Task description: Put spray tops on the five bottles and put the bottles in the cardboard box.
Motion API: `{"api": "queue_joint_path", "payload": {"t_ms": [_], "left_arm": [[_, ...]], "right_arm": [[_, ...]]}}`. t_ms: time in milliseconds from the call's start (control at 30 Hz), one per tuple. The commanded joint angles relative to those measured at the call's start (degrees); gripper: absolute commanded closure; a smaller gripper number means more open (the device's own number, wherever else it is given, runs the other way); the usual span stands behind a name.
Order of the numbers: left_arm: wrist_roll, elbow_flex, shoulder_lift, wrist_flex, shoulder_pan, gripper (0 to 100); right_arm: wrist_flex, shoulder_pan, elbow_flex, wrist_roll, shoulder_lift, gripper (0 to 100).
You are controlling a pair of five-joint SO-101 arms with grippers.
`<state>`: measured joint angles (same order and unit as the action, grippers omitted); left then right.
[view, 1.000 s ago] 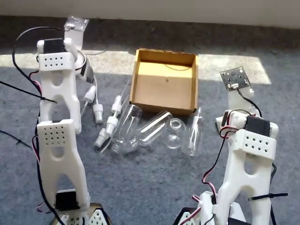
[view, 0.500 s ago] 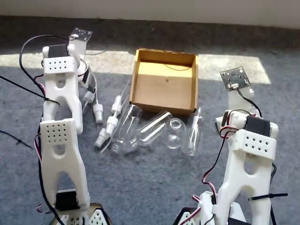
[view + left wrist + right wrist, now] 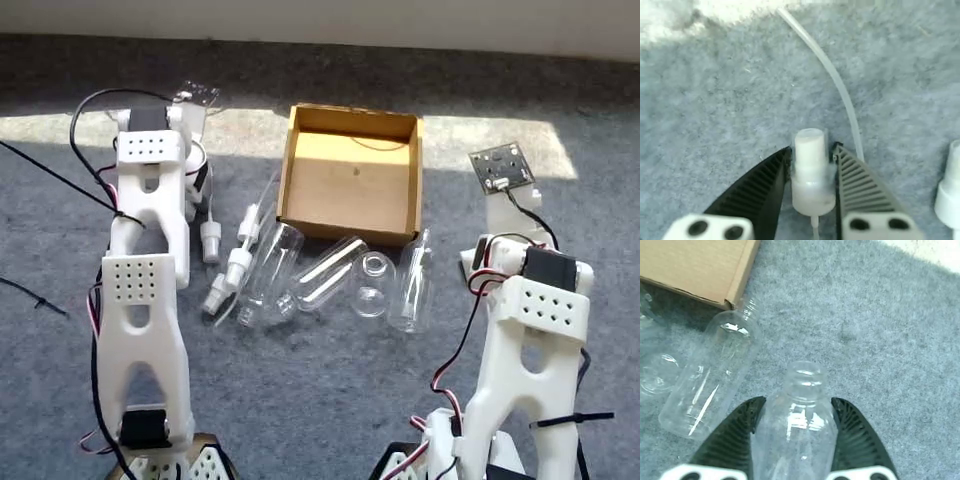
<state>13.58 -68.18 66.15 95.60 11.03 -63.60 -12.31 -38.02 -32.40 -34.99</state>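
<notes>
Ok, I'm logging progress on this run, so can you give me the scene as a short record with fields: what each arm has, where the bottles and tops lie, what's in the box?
left jaws: closing on a spray top
right jaws: shut on a bottle, its neck bare
other bottles: four, on the carpet in front of the cardboard box
loose spray tops: on the carpet, left of those bottles
box contents: no bottles
</notes>
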Motion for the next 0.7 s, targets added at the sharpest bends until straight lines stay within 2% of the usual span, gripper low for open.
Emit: {"api": "queue_joint_path", "payload": {"t_ms": [0,133,233,433,567,667], "left_arm": [[0.3,-5.1,-1.6,0.7,-0.4,97],[-0.1,-12.6,-5.1,4.8,1.3,97],[-0.3,-15.2,-10.0,5.0,3.4,97],[-3.3,-10.8,-24.2,5.1,6.4,98],[-6.3,-8.2,-36.9,5.2,5.9,98],[-9.1,-3.5,-48.0,5.3,2.6,98]], "right_arm": [[-0.4,0.3,0.5,-0.6,-1.7,99.5],[-0.3,0.3,0.7,-0.4,-1.8,99.5],[-0.3,0.6,0.7,-0.4,-1.8,99.5],[0.2,0.7,1.1,0.5,-1.9,99.5],[4.0,0.7,2.6,7.3,-5.2,99.5],[7.2,3.1,2.5,10.6,-11.6,99.5]]}}
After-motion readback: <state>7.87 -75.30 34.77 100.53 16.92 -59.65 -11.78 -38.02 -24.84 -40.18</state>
